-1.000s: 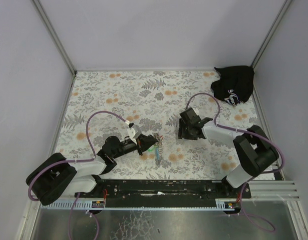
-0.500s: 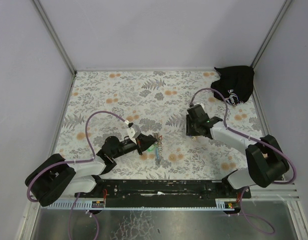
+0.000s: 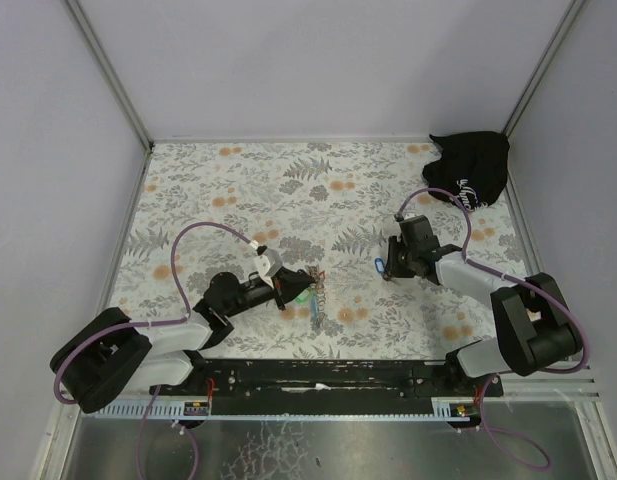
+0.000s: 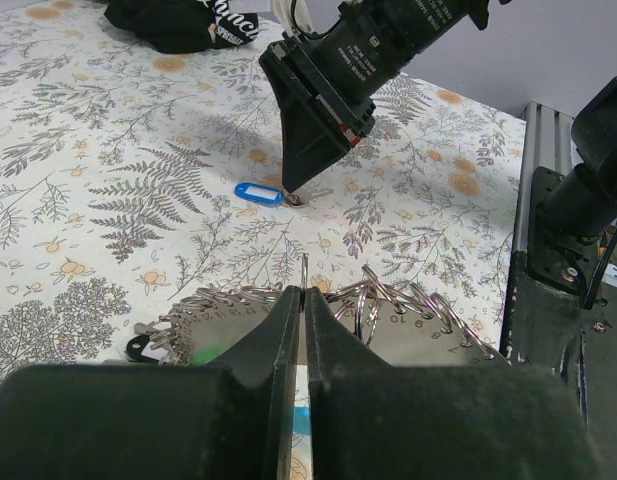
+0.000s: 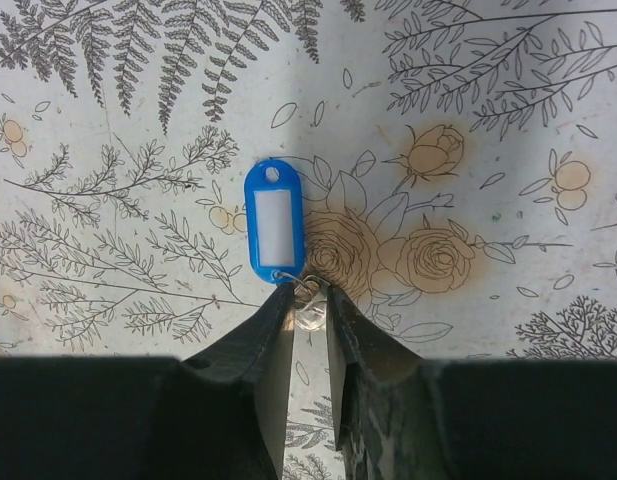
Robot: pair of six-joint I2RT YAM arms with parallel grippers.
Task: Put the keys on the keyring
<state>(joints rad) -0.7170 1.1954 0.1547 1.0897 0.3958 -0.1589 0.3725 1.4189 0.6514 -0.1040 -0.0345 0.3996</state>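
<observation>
The blue key (image 5: 273, 225) is a blue tag with a white label and a small wire ring, lying flat on the floral cloth. My right gripper (image 5: 308, 290) is closing on that small ring, tips down on the cloth. The blue key also shows in the top view (image 3: 378, 265), left of my right gripper (image 3: 389, 268), and in the left wrist view (image 4: 258, 192). My left gripper (image 4: 304, 295) is shut on the keyring (image 4: 428, 320), a metal bundle with several wire rings and a green patch, also seen in the top view (image 3: 314, 300). The yellow key is out of view.
A black cloth bag with white print (image 3: 470, 170) lies in the far right corner and shows in the left wrist view (image 4: 178, 22). Grey walls close the left, back and right sides. A black rail (image 3: 328, 375) runs along the near edge.
My right arm has swung right and its gripper has moved onto the blue key's ring; the blue key now shows beside it. My left arm and the keyring have not moved.
</observation>
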